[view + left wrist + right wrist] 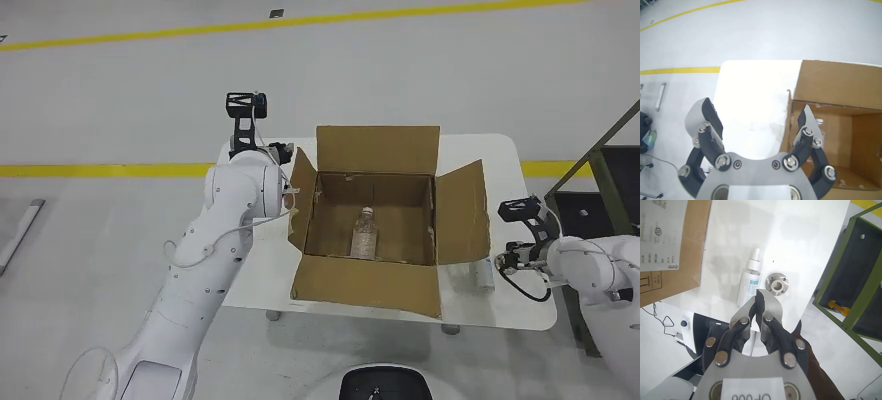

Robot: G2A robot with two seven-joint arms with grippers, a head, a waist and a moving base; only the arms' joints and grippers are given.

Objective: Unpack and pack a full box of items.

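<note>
An open cardboard box (380,150) stands in the middle of the white table (500,160), flaps spread. A clear bottle (365,235) lies inside it on the box floor; its cap (819,120) peeks past a fingertip in the left wrist view. My left gripper (759,111) hangs open and empty above the table just left of the box (836,85). My right gripper (758,298) is shut with nothing in it, at the table's right side over a white spray bottle (750,279) that lies flat (484,274) beside the box's right flap.
A small metal flange (777,283) sits on the table (795,237) next to the spray bottle. A green metal frame (605,165) stands off the table's right edge. Yellow floor lines (100,170) run behind the table.
</note>
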